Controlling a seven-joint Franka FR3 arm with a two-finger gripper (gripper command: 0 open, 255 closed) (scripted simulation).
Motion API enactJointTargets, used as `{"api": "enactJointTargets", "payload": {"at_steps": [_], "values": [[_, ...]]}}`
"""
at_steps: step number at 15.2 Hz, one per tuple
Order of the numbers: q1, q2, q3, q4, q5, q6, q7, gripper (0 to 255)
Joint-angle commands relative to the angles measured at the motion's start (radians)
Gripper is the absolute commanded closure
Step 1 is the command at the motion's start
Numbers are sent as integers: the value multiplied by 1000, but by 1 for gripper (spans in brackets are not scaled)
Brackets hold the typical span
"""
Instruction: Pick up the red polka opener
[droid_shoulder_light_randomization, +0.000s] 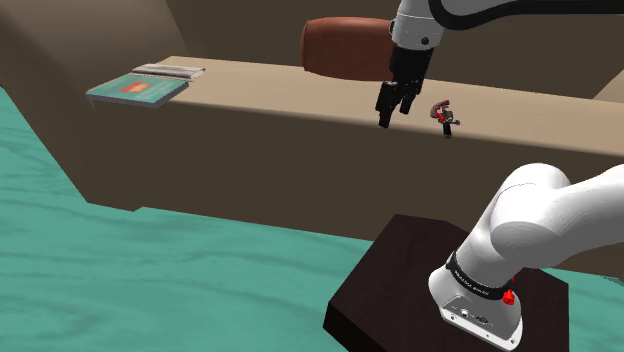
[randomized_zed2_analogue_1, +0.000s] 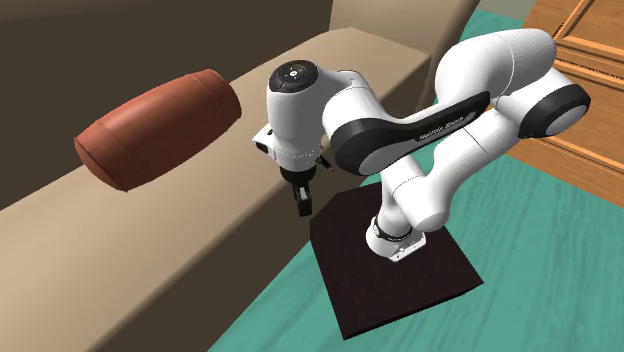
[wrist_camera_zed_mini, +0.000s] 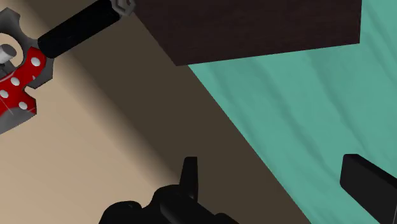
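Item: red polka-dot opener with a black handle, lying near the table's near edge.

Gripper: fingers spread and empty, hovering just left of the opener in the shoulder view. We judge they are open so as to straddle it, once shifted right.

Also: brown bolster; books, far left.

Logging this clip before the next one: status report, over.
Black two-finger tool open, empty, at the beige ledge front edge. Red white-dotted opener with black handle lies on ledge, ungrasped, toward shoulder view's right of tool. Nothing between them.
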Motion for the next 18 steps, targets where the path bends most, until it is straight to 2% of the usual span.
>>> {"api": "enactJointTargets", "payload": {"at_steps": [1,16,18], "values": [[0,0,0,0,0,0,0,0],[-314,-76,-237,4,-139,-47,123,0],[-317,-79,-241,-11,-142,-35,125,0]]}}
